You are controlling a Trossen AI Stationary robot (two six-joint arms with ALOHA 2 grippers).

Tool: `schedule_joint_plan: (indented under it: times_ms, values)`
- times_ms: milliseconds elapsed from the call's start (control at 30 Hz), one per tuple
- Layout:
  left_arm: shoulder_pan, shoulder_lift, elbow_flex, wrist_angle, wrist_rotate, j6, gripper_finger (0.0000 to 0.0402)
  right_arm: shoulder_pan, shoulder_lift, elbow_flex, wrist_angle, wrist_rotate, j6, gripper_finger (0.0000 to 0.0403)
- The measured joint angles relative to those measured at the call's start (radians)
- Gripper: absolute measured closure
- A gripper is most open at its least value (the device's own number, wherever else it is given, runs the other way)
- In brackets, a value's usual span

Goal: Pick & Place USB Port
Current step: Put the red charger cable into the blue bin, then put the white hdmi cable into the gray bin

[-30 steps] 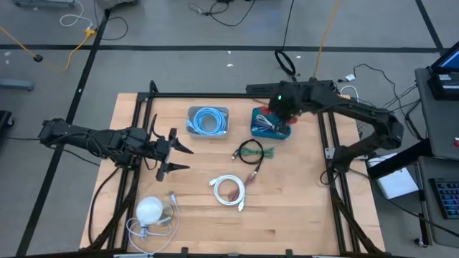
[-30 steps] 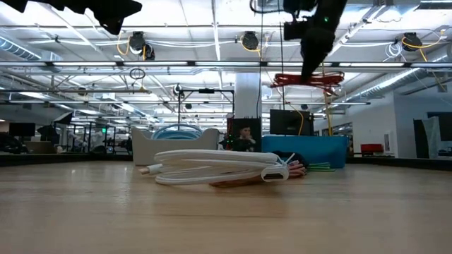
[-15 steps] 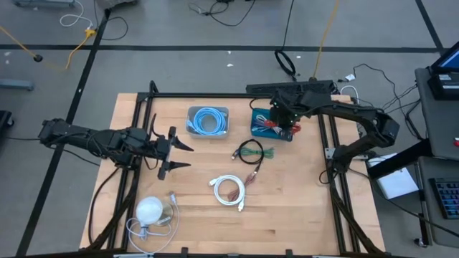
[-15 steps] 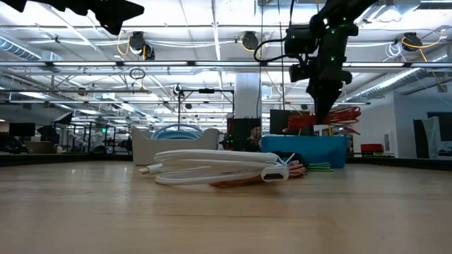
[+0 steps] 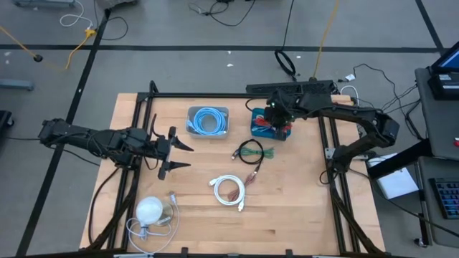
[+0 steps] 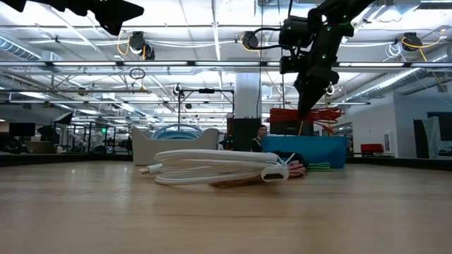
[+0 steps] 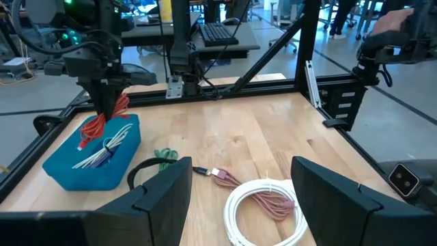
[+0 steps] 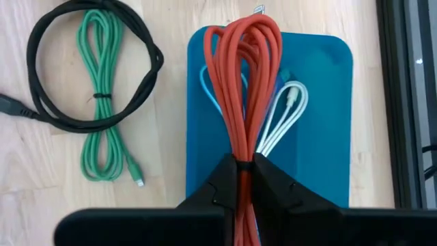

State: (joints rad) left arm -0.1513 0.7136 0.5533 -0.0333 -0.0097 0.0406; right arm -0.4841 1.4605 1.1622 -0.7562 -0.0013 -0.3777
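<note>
From above, the right gripper (image 5: 276, 120) hung over the blue tray (image 5: 259, 130) at the table's far side, while the left gripper (image 5: 174, 153) waited, fingers spread, near the left edge. At table level, the red cable (image 6: 311, 115) dangled above the tray (image 6: 304, 151). The right wrist camera showed fingers (image 8: 225, 188) clamped on the cable bundle (image 8: 240, 82), over the tray (image 8: 328, 137).
</note>
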Motion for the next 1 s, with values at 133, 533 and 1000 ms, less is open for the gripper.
schedule_joint_plan:
  times_ms: [133,533,1000]
  values:
    - [0.000,0.000,0.000,-0.001,0.000,-0.001,0.0147,0.002,0.000,0.000,0.004,0.000,0.006,0.0389]
    - [0.000,0.000,0.000,-0.002,0.000,-0.009,0.0147,0.002,0.000,0.000,0.036,0.004,0.071,0.0382]
    - [0.000,0.000,0.000,-0.017,0.000,-0.006,0.0147,0.001,0.000,0.000,0.051,0.056,0.104,0.0271]
